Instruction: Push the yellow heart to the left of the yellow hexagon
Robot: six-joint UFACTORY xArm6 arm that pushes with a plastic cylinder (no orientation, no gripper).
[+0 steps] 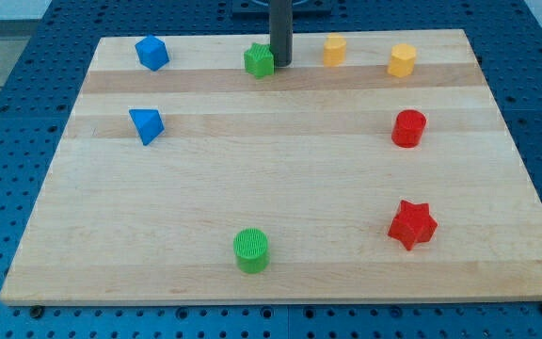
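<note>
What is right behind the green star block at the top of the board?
My tip stands just behind the green star, at its right edge, seemingly touching. The rod hides a strip of board behind it; nothing else shows there. The nearest yellow block sits apart, further right.

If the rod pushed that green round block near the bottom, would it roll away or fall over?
Probably neither. The green cylinder stands upright on its flat end and looks squat, so it should slide rather than roll or tip. Its ribbed surface may grip the wooden board slightly. An off-centre push would likely turn it aside. My tip is far off, beside the green star.
</note>
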